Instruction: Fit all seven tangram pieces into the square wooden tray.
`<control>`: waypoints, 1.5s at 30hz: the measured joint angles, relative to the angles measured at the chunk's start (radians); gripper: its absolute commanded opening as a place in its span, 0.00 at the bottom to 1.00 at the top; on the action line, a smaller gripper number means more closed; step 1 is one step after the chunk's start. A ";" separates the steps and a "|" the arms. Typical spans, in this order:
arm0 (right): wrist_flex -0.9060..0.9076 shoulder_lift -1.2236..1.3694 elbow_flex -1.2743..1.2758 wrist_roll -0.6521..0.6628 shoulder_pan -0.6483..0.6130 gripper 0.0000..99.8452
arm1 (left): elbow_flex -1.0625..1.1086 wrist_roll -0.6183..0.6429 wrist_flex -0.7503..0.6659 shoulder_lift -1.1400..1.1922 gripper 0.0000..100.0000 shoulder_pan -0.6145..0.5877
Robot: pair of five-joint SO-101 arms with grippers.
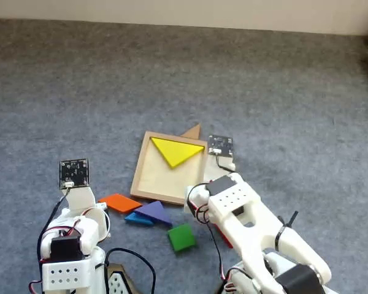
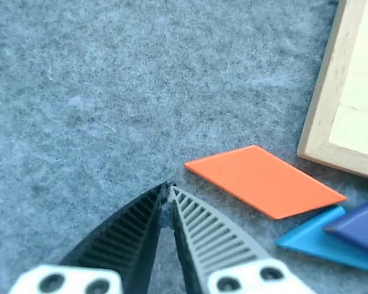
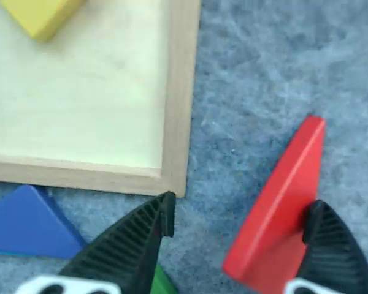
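R gripper point(image 3: 240, 211) open — red wooden triangle piece point(image 3: 282, 202) between jaws, touching one finger, long axis approx. along reach, just off square wooden tray point(image 3: 178, 92) corner. L gripper point(image 2: 169, 196) closed, empty — beside orange parallelogram piece point(image 2: 264, 180).

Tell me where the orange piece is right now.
In the high view the orange piece lies flat just outside the tray's corner nearest the left arm, between the left gripper and the blue triangle.
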 measured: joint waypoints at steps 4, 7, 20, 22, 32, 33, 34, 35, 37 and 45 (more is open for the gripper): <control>-0.003 0.000 0.002 0.000 0.038 0.32 | 0.000 0.000 0.000 0.000 0.01 0.000; -0.003 -0.005 0.002 0.000 0.046 0.32 | 0.000 0.000 0.000 0.000 0.01 0.000; -0.008 0.054 0.003 0.023 0.058 0.32 | 0.000 0.000 0.000 0.000 0.01 0.000; -0.011 0.074 0.002 0.028 0.058 0.32 | 0.000 0.000 0.000 0.000 0.01 0.000; -0.011 0.075 0.000 0.029 0.006 0.32 | 0.000 0.000 0.000 0.000 0.01 0.000; -0.011 0.075 0.000 0.029 0.006 0.32 | 0.000 0.000 0.000 0.000 0.01 0.000; -0.011 0.075 0.000 0.029 0.006 0.32 | 0.000 0.000 0.000 0.000 0.01 0.000; -0.011 0.075 0.000 0.029 0.006 0.32 | 0.000 0.000 0.000 0.000 0.01 0.000; -0.011 0.075 0.000 0.029 0.006 0.32 | 0.000 0.000 0.000 0.000 0.01 0.000; 0.072 0.075 -0.008 0.031 -0.072 0.32 | 0.000 0.000 0.000 0.000 0.01 0.000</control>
